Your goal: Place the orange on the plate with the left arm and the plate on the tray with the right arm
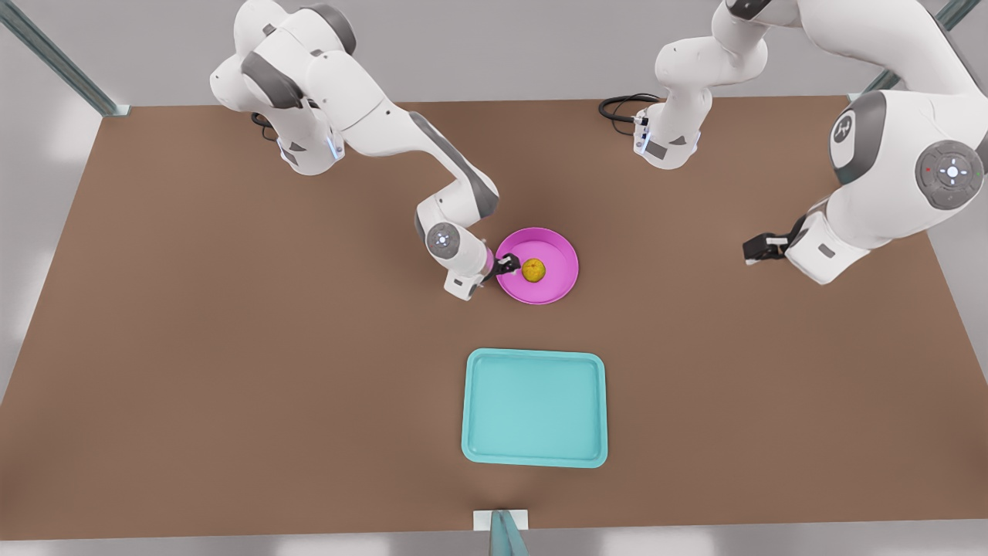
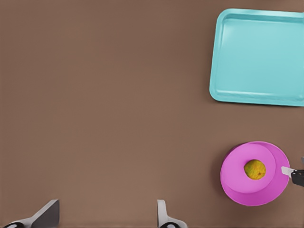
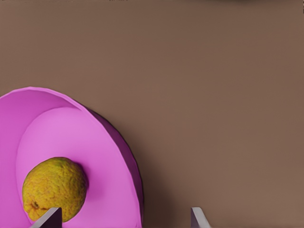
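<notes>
The orange (image 1: 533, 269) lies inside the magenta plate (image 1: 567, 255) at the table's middle. My right gripper (image 1: 505, 266) is at the plate's rim on the front view's left side. It is open, with the rim between its fingers. In the right wrist view the orange (image 3: 54, 187) sits by one fingertip (image 3: 50, 219), inside the plate (image 3: 57, 128). My left gripper (image 1: 760, 247) hangs open and holds nothing, well off toward the front view's right. Its wrist view takes in the plate (image 2: 237, 175), the orange (image 2: 255, 169) and the turquoise tray (image 2: 261, 57). The tray (image 1: 534, 407) holds nothing.
Brown table (image 1: 231, 347) spreads bare on both sides of the tray. Black cables (image 1: 621, 106) lie at the back near one arm base. A small clamp (image 1: 502, 521) sits on the front edge, below the tray.
</notes>
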Tool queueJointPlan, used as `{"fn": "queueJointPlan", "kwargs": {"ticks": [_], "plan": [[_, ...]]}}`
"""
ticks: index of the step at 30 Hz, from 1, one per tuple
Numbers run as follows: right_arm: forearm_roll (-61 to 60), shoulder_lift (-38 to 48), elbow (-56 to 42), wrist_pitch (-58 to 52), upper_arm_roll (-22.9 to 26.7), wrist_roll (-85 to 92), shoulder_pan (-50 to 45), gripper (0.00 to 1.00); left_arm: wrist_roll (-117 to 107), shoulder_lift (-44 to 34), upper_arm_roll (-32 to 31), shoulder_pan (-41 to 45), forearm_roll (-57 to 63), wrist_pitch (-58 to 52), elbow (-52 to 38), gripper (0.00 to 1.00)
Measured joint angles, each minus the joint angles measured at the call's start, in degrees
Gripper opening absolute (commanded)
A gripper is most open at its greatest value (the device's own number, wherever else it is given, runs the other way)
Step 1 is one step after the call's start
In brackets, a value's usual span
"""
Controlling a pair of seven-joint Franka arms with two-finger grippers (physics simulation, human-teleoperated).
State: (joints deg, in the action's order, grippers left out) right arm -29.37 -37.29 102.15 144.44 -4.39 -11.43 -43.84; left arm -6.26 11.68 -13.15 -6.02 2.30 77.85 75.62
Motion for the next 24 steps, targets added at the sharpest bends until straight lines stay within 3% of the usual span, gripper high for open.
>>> {"fn": "queueJointPlan", "kwargs": {"ticks": [13,14,15,16,19,24], "plan": [[0.0,-3.2,-0.9,1.3,-0.1,-3.5,-1.5,1.0,2.0,0.2,1.1,-0.2,0.1,-2.6,-1.9,1.0],[0.0,-3.2,-0.9,1.4,-0.1,-3.6,-1.5,0.77,2.1,0.3,1.2,-0.2,0.1,-2.7,-2.0,1.0],[-0.2,-3.3,-1.0,1.4,-0.1,-3.5,-1.6,0.64,2.2,0.4,1.3,-0.2,0.1,-2.7,-2.1,1.0],[-0.4,-3.5,-1.0,1.4,-0.1,-3.4,-1.6,0.57,2.3,0.5,1.3,-0.2,0.1,-2.7,-2.2,1.0],[-0.5,-3.9,-1.2,1.5,-0.1,-3.2,-1.6,0.42,2.5,0.9,1.4,-0.2,0.1,-2.7,-2.2,1.0],[-0.1,-3.9,-1.4,1.1,-0.2,-3.7,-1.5,0.27,2.9,0.9,1.6,-0.3,0.3,-2.6,-2.2,1.0]]}}
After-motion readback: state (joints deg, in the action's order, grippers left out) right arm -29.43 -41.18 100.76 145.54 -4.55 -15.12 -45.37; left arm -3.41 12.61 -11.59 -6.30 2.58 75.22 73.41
